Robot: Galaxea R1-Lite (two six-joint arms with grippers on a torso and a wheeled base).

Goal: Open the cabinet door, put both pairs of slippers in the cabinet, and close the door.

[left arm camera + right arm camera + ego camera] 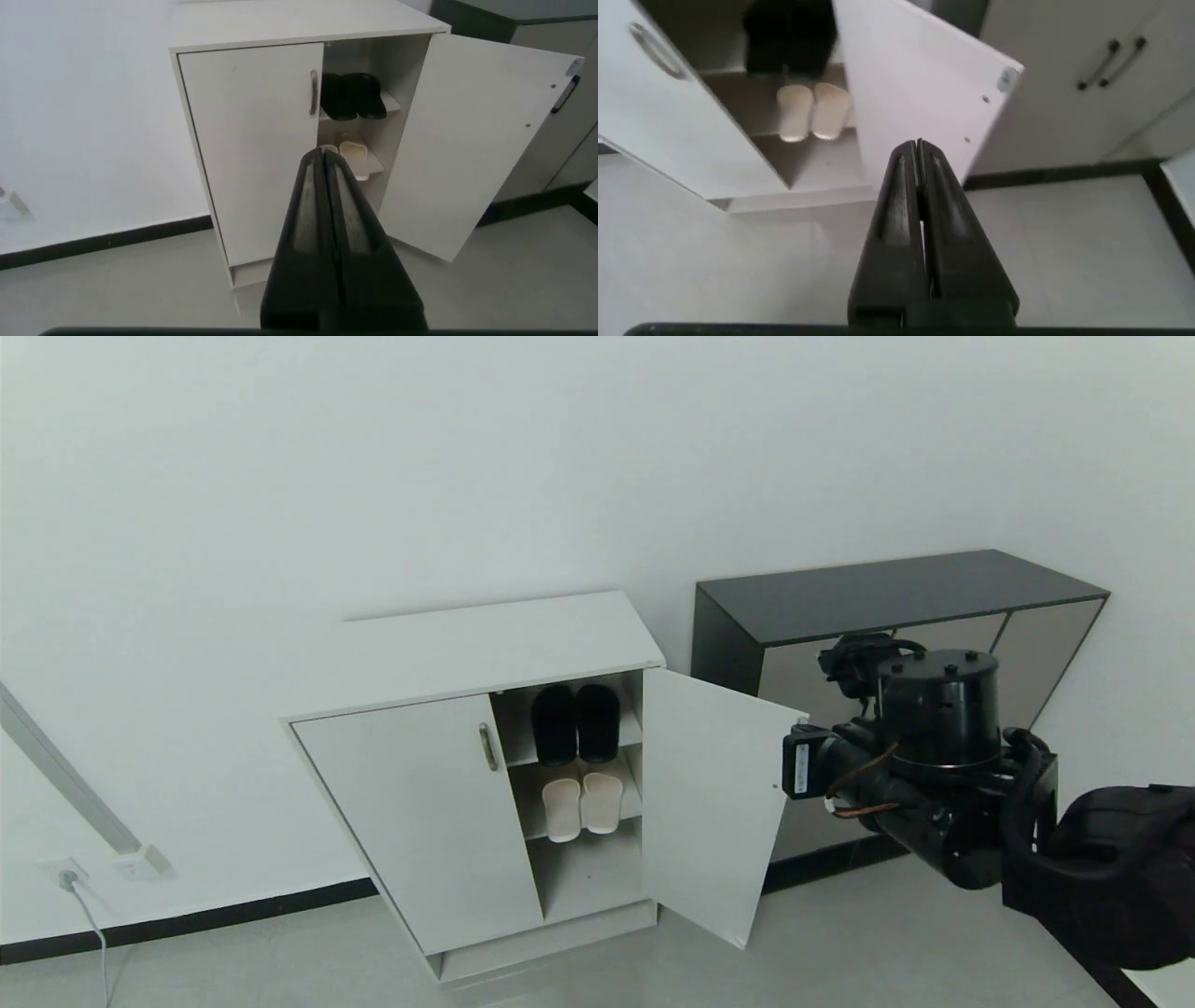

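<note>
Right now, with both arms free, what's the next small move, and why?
Probably bring the right gripper, shut, behind the free edge of the open door and push it toward the cabinet. The black slippers and white slippers already sit on its shelves, so only closing the door seems left.

White cabinet (pixel 485 644), right door (pixel 714 803) open; inside, black slippers (pixel 576 723) above seemingly cream pair (pixel 582 805).

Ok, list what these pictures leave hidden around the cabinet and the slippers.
- Black slippers: right wrist view, cut off by the picture's edge.
- White slippers: left wrist view, partly behind the left gripper.
- Left half of the cabinet: head view, behind the closed door.
</note>
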